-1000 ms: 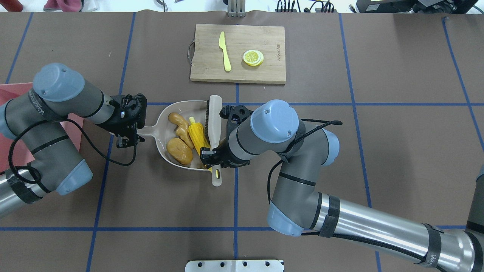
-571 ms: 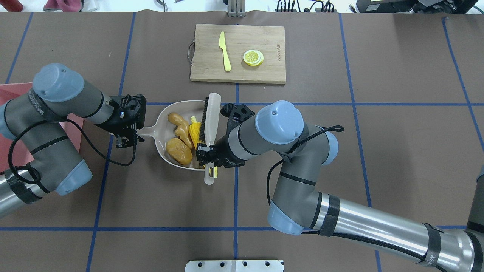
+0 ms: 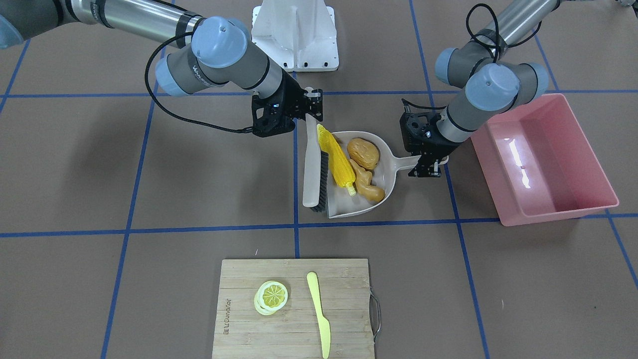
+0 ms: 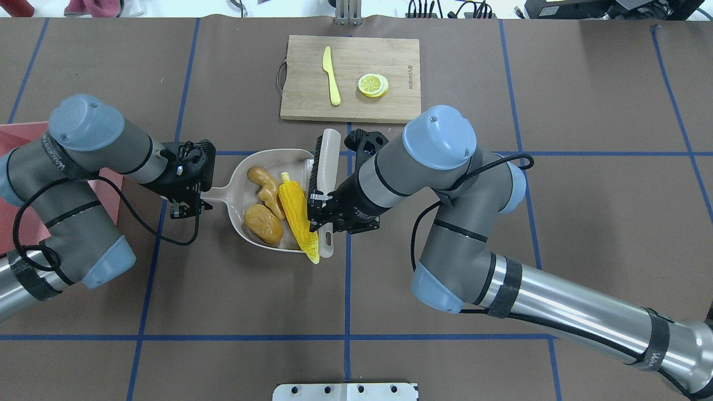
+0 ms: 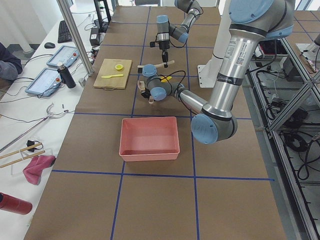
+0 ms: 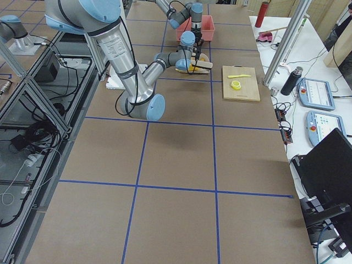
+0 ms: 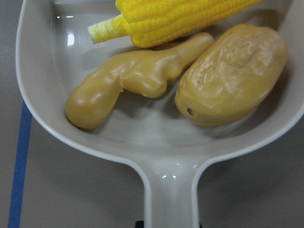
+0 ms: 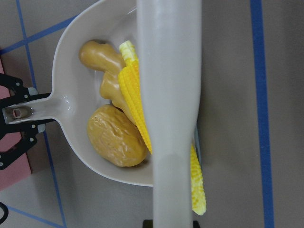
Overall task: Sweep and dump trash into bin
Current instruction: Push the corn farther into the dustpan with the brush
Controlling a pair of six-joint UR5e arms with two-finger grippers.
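A beige dustpan (image 4: 239, 172) lies flat on the table and holds the trash: a yellow corn cob (image 4: 295, 214), a tan ginger root (image 4: 264, 184) and a golden-brown potato lump (image 4: 263, 223). One end of the corn sticks out past the pan's near rim. My left gripper (image 4: 192, 197) is shut on the dustpan's handle. My right gripper (image 4: 328, 220) is shut on the handle of a beige brush (image 4: 326, 161), which is held above the pan's open mouth beside the corn. The pink bin (image 3: 563, 212) stands just behind my left arm; nothing shows inside it.
A wooden cutting board (image 4: 390, 106) at the far middle carries a pale yellow knife (image 4: 331, 75) and a lemon slice (image 4: 372, 85). The white robot base plate (image 4: 345, 391) sits at the near edge. In the overhead view my left arm covers most of the bin (image 4: 16, 131).
My right arm has raised the brush a little over the pan's mouth. The corn now shows more fully along the mouth. The left arm and dustpan have not moved.
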